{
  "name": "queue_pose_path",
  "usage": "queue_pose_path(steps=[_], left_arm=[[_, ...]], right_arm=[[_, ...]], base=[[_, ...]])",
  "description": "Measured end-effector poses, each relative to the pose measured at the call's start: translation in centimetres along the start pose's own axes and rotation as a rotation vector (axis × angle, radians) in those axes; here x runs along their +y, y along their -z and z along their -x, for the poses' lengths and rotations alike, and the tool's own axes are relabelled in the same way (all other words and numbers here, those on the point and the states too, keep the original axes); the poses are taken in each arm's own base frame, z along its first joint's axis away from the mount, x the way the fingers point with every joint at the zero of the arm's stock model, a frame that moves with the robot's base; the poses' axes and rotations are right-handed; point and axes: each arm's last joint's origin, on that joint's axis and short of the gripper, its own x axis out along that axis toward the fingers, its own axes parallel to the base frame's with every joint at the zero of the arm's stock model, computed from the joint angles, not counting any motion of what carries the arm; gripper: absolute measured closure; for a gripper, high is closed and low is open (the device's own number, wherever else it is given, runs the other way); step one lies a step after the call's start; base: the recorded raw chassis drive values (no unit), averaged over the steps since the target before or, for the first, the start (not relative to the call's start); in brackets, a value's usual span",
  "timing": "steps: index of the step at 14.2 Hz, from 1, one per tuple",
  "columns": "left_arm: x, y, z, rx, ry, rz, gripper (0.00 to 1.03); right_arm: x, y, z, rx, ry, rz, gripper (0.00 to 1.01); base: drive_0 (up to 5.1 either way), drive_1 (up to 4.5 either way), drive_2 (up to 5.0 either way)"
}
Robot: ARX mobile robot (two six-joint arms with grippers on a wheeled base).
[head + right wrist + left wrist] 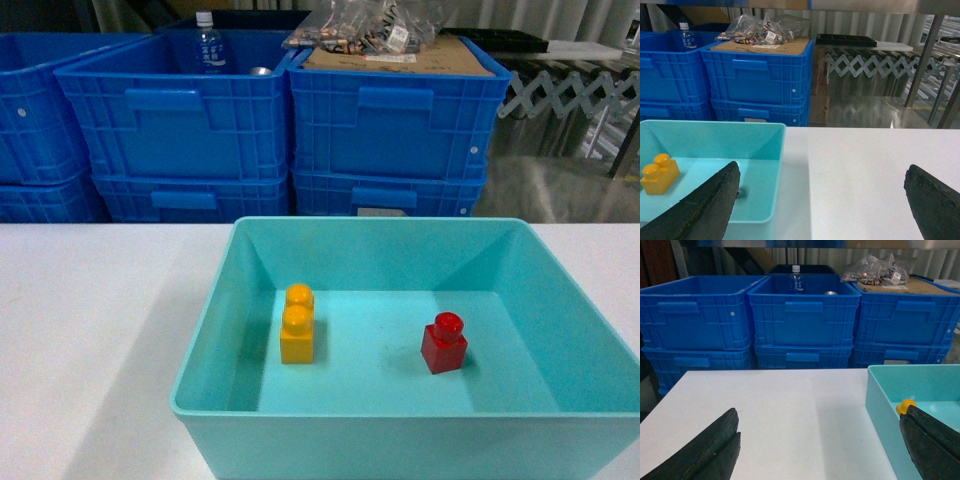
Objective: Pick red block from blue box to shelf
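Observation:
The red block (444, 343), a small cube with one round stud, stands upright on the floor of the blue box (206, 352), right of centre. Neither gripper shows in the head view. In the left wrist view my left gripper (820, 412) is open over the white table, left of the blue box (880, 395). My right gripper (823, 167) is open, straddling the right wall of the blue box (779, 150); its left finger hides the red block. Shiny steel posts of the shelf (926, 55) rise at the back right.
An orange-yellow two-stud brick (297, 324) stands left of centre in the box. Stacked dark blue crates (390, 130) line the far side of the table, one holding a bottle (207, 44), another carrying cardboard with bagged parts (385, 30). White table (90, 320) flanks the box.

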Motion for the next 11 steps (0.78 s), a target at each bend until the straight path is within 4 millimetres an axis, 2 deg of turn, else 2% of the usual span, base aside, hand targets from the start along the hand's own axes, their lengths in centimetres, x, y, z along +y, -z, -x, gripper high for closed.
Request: queue_pose_path(steps=[11], left_arm=[[0.0, 0.0, 0.0, 0.0, 0.0, 0.0, 0.05]], right_arm=[[0.0, 0.0, 0.0, 0.0, 0.0, 0.0, 0.03]], base=[[0.0, 0.0, 0.0]])
